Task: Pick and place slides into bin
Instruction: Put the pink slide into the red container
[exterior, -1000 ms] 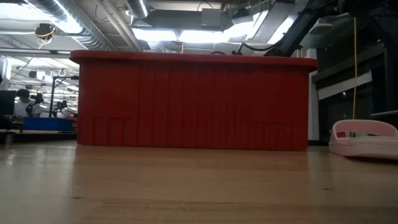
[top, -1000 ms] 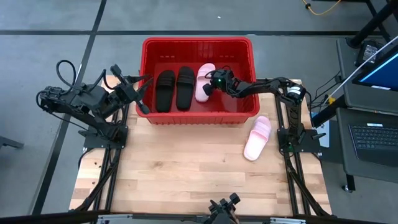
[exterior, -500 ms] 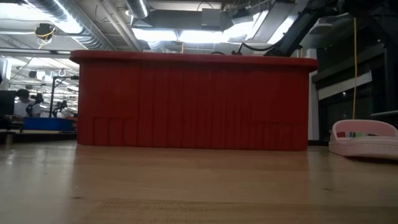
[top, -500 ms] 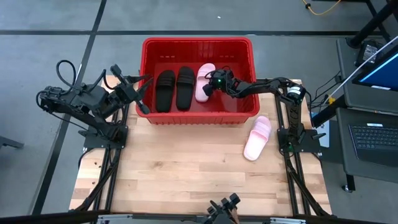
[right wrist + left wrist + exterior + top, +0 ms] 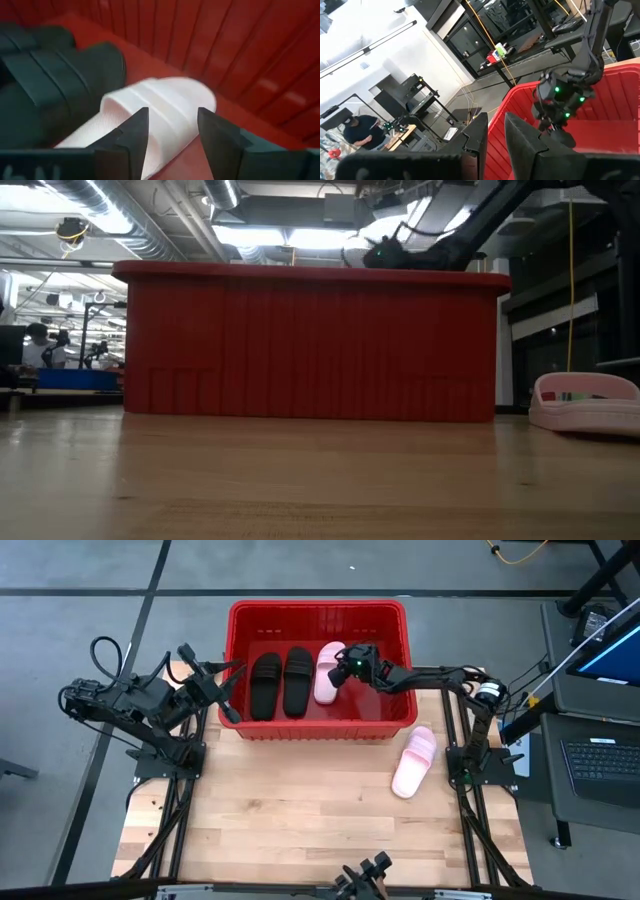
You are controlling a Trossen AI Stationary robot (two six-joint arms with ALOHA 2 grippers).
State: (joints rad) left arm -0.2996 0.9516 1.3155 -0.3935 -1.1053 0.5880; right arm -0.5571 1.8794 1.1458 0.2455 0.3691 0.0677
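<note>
Left gripper (image 5: 228, 683) idle beside bin (image 5: 318, 730), fingers narrow; two black slides (image 5: 281, 682) and pink slide (image 5: 328, 671) abreast inside; right gripper (image 5: 338, 668) above pink slide, fingers apart, empty; second pink slide (image 5: 414, 761) on table (image 5: 300, 820).

2 black slides (image 5: 282, 683) and 1 pink slide (image 5: 328, 672) lie in the red bin (image 5: 318, 730); another pink slide (image 5: 414, 761) lies outside on the table.
</note>
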